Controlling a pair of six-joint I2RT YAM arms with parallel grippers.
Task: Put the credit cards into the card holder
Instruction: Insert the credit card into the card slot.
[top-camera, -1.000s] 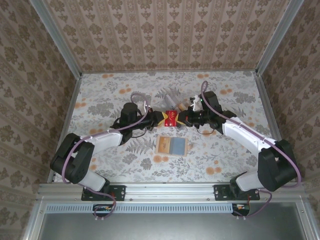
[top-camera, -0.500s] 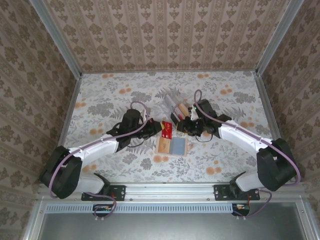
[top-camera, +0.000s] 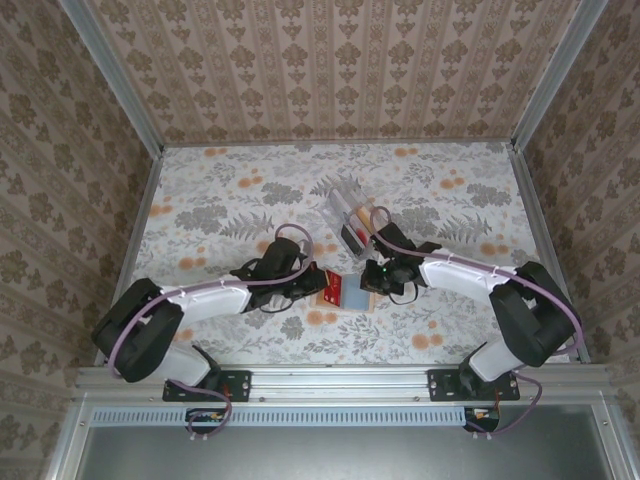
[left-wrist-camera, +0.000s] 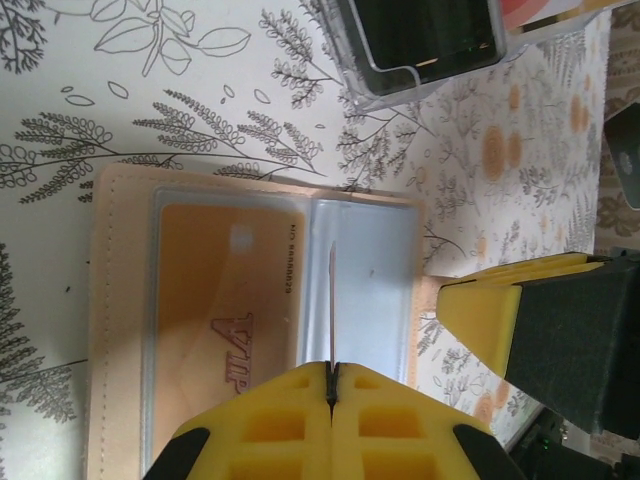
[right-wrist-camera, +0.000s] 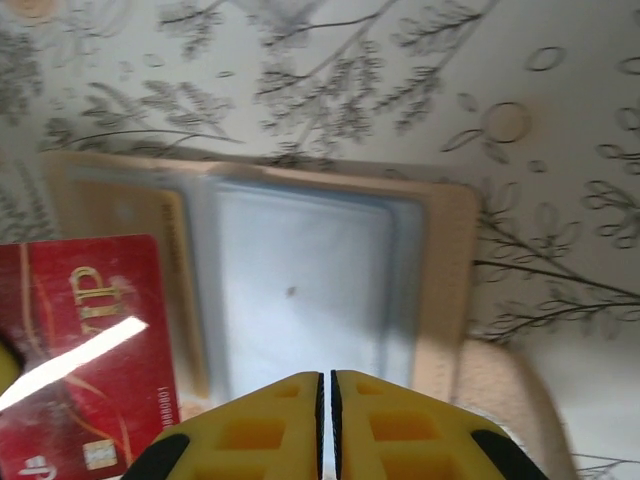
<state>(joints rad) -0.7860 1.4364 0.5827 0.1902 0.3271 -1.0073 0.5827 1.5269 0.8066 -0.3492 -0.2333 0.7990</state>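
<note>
Right wrist view shows the right hand (right-wrist-camera: 326, 420) closed and empty above the open tan folding wallet (right-wrist-camera: 300, 270). Beside it the left hand (left-wrist-camera: 331, 372) pinches a thin red plastic credit card (right-wrist-camera: 90, 340), likely held over the wallet for sliding into its pocket, having come from the clear acrylic box farther back on the bench (top-camera: 220, 200).

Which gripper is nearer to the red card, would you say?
Left. The left gripper pinches the red card above the wallet; the right gripper hangs shut beside it, not touching.
</note>
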